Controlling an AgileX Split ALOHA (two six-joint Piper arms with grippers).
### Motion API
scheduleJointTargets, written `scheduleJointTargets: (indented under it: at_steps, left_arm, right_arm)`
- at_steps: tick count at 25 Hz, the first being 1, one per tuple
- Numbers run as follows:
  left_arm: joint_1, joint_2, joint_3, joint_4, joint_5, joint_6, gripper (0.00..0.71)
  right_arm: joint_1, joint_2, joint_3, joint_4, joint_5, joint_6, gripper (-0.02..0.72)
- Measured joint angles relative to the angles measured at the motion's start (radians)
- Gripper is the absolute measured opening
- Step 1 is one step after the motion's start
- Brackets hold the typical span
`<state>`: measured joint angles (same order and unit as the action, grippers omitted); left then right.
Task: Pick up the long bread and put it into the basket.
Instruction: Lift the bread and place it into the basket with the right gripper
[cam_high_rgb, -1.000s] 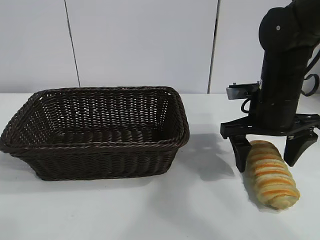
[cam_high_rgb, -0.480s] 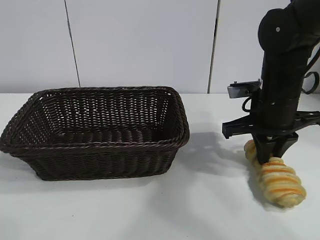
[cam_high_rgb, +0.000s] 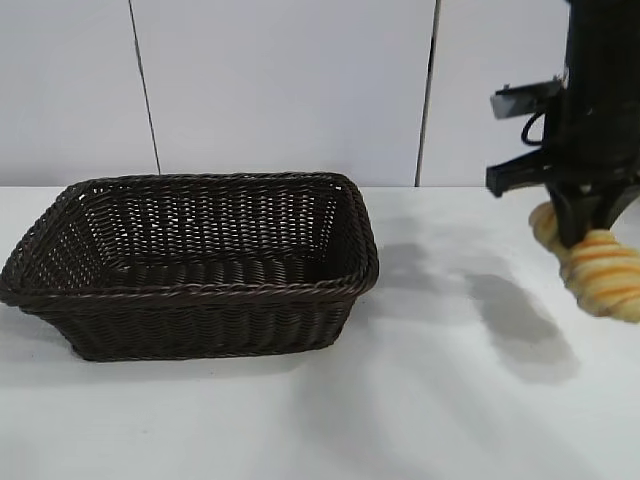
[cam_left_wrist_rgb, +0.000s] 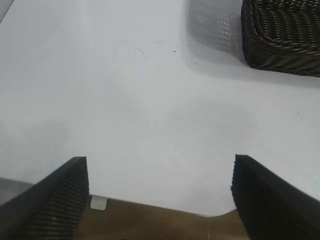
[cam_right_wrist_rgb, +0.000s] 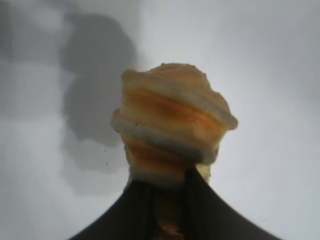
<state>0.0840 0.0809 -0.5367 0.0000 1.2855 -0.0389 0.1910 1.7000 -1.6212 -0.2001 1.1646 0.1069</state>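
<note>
The long bread (cam_high_rgb: 600, 270), a ridged golden loaf striped orange and cream, hangs in the air at the far right, clear of the white table. My right gripper (cam_high_rgb: 588, 232) is shut on its middle, and the loaf's ends stick out on both sides. In the right wrist view the long bread (cam_right_wrist_rgb: 172, 120) bulges out beyond my pinching right gripper (cam_right_wrist_rgb: 167, 187). The dark brown wicker basket (cam_high_rgb: 200, 290) stands on the table to the left, with nothing visible in it. My left gripper (cam_left_wrist_rgb: 160, 195) is open over the table's edge, nothing between its fingers.
A corner of the basket (cam_left_wrist_rgb: 285, 37) shows in the left wrist view, well away from the left gripper. The loaf's shadow (cam_high_rgb: 515, 320) lies on the white table between basket and right arm. A pale panelled wall stands behind.
The right gripper closed on the long bread where it lay on the table, then lifted it up and slightly to the right. The basket and the left gripper have not moved.
</note>
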Motion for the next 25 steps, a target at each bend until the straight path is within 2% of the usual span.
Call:
scheduleJointTargets:
  at_steps: [4,8,15,25]
  left_arm:
    - [0.0,0.0,0.0,0.0,0.0,0.0,0.57]
    - [0.0,0.0,0.0,0.0,0.0,0.0,0.57]
    - [0.0,0.0,0.0,0.0,0.0,0.0,0.57]
    - [0.0,0.0,0.0,0.0,0.0,0.0,0.57]
  right_arm:
    - [-0.003,-0.013,-0.022,0.033,0.019,-0.003,0.075]
    - [0.022,-0.009,-0.022,0.094,-0.007,-0.011,0.075]
    - [0.184,-0.008,-0.022,0.119,-0.124,-0.017,0.074]
    - [0.464,0.007,-0.022,0.138,-0.355,-0.003,0.074]
